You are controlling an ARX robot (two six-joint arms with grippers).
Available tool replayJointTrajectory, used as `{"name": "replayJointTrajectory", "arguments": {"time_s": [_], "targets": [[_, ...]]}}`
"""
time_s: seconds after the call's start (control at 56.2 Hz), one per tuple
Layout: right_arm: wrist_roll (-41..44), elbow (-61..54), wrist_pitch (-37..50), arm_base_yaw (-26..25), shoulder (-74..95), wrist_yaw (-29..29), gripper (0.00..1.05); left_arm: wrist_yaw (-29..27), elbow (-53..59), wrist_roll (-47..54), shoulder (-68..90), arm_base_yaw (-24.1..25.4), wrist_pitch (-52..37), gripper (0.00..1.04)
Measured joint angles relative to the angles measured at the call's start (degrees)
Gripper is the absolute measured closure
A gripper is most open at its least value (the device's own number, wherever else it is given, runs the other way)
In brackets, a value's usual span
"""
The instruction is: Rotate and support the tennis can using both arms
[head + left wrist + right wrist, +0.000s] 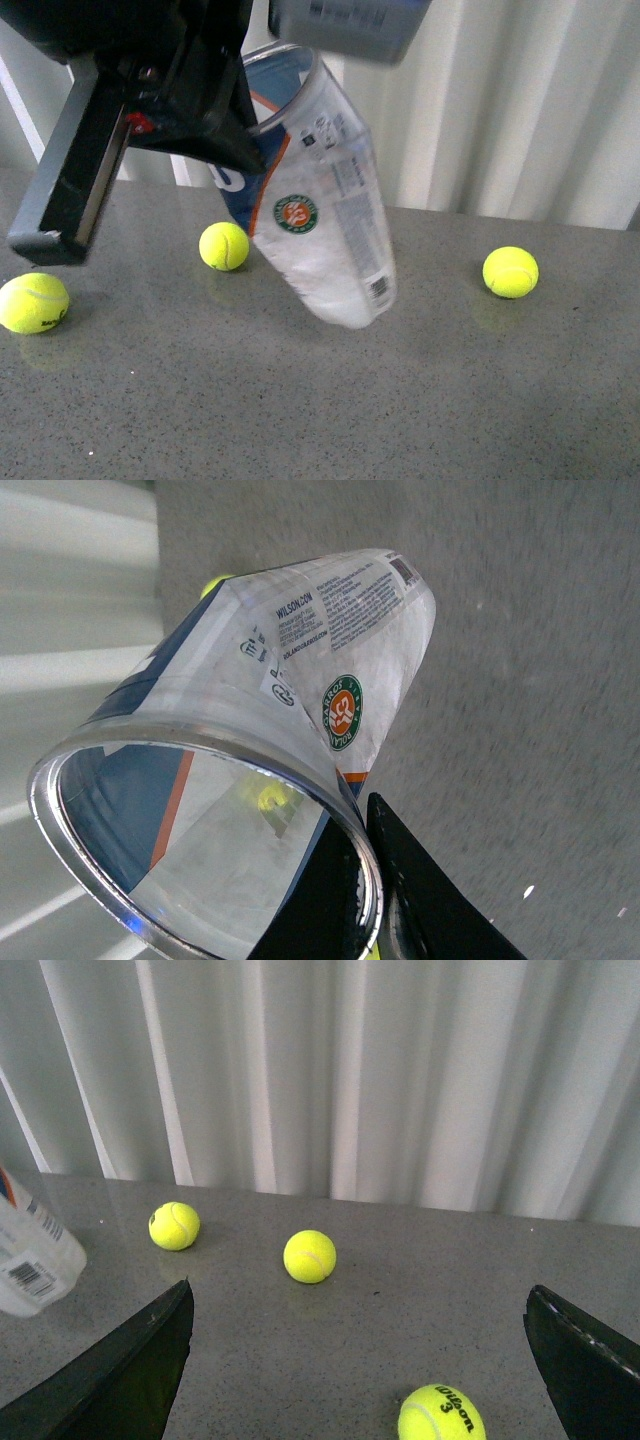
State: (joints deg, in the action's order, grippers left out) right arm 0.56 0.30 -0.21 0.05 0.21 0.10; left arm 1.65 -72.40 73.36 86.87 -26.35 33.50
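- At least four yellow tennis balls (224, 246) are seen lying on the grey table (300, 420), each one well apart from the others. A white curtain (500, 100) is hung behind the table.
- The tennis can (320, 220) is held tilted over the table, with its open end up and its closed end down. In the front view the closed end is placed between the middle ball and the right ball. Whether this end is touching the table cannot be told.
- The left gripper (240, 140) is closed on the can at the metal rim (70, 830). In the left wrist view one black finger (430, 910) is seen outside the rim and the other is seen inside the can, so the clear wall is pinched between them.
- The round green and orange emblem (342, 712) on the label is turned toward the front camera.
- The right gripper (360, 1300) is opened wide and nothing is held in it. Its two fingers (130, 1370) are seen far apart above the table.
- Only the closed end of the can is shown at the edge of the right wrist view, and it is not touched by the right fingers.
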Motion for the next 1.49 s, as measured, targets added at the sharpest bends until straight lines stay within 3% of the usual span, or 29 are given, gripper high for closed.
{"name": "replayJointTrajectory", "arguments": {"time_s": [0.213, 0.48, 1.262, 1.494], "targets": [[0.0, 0.0, 0.0, 0.0, 0.0, 0.0, 0.07, -6.67, -2.84, 13.44, 5.95, -0.85, 0.07, 1.01], [0.0, 0.0, 0.0, 0.0, 0.0, 0.0, 0.07, -8.39, -4.04, 15.1, 10.97, -1.46, 4.37, 1.01], [0.0, 0.0, 0.0, 0.0, 0.02, 0.0, 0.07, -7.52, -3.93, 13.16, 16.74, -4.13, 0.48, 1.01], [0.0, 0.0, 0.0, 0.0, 0.0, 0.0, 0.07, -7.5, -3.93, 13.11, 17.0, -4.24, -0.33, 0.66]]}}
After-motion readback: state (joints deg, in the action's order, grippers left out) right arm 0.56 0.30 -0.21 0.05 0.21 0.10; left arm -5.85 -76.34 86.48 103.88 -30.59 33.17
